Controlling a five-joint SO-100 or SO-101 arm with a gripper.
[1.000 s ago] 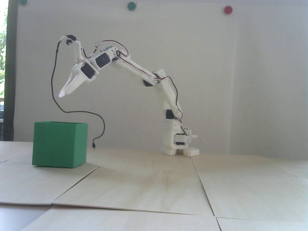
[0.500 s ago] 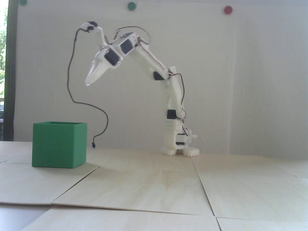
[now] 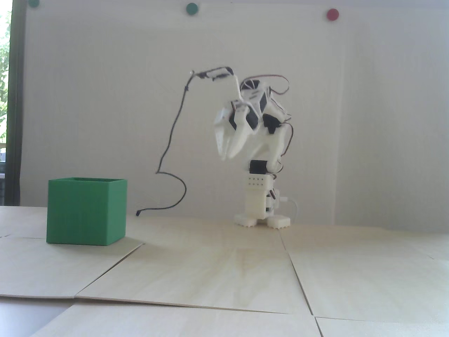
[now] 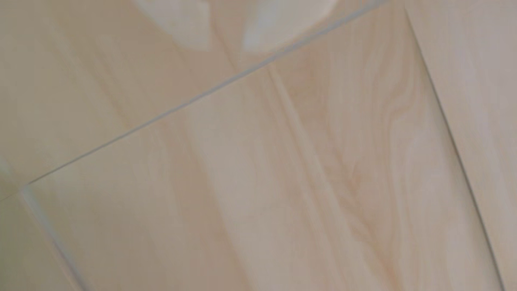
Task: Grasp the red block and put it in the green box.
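The green box (image 3: 86,210) stands on the wooden table at the left of the fixed view, open side up; its inside cannot be seen from here. The red block is out of view in both views. My white gripper (image 3: 225,157) hangs fingertips-down in the air beside the arm's base, far to the right of the box and blurred by motion. In the wrist view its fingertips (image 4: 193,30) enter from the top edge. My gripper (image 4: 225,42) has a narrow gap showing bare wood, so it is open and holds nothing.
A black cable (image 3: 168,147) loops from the wrist camera down to the table between box and arm base (image 3: 261,210). Flat round discs are on the back wall: green (image 3: 192,8), red (image 3: 332,14). The table is pale wooden panels with seams (image 4: 173,107).
The arm has pulled back from above the green box to the right and folded over its base. The gripper has swung to point downward.
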